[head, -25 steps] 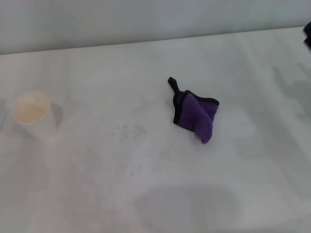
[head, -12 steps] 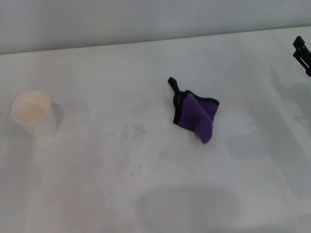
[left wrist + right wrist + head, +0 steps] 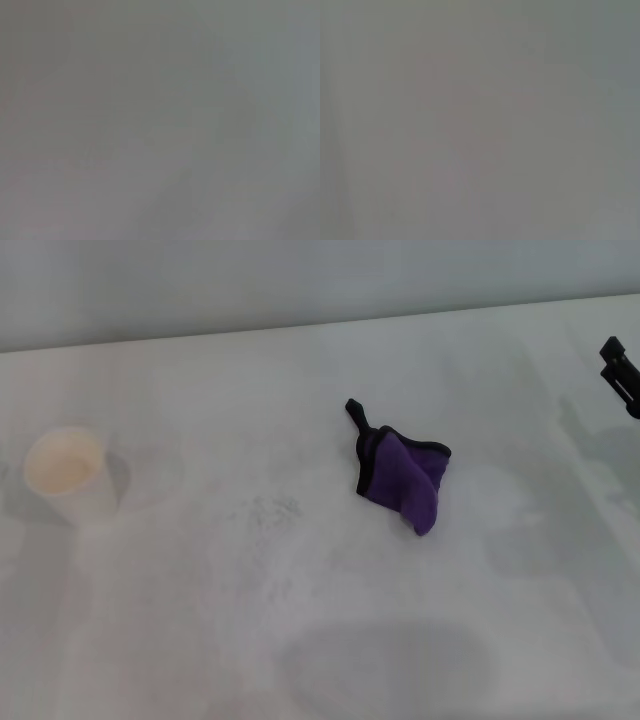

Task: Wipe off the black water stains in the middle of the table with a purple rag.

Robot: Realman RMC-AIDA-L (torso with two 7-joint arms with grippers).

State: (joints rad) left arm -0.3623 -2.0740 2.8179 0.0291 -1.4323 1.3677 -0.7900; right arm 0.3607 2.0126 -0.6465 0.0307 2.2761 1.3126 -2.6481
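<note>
One paper cup far left on the surface; faint grey traces of the black water stains mid-surface; purple rag crumpled just right of them. Soft, light, limp: best pinched at the raised folded bulk, not the loop tab. Right end effector at far right edge, cannot tell whether spread. Left unseen.

Black angular end effector, blocky edges
</note>
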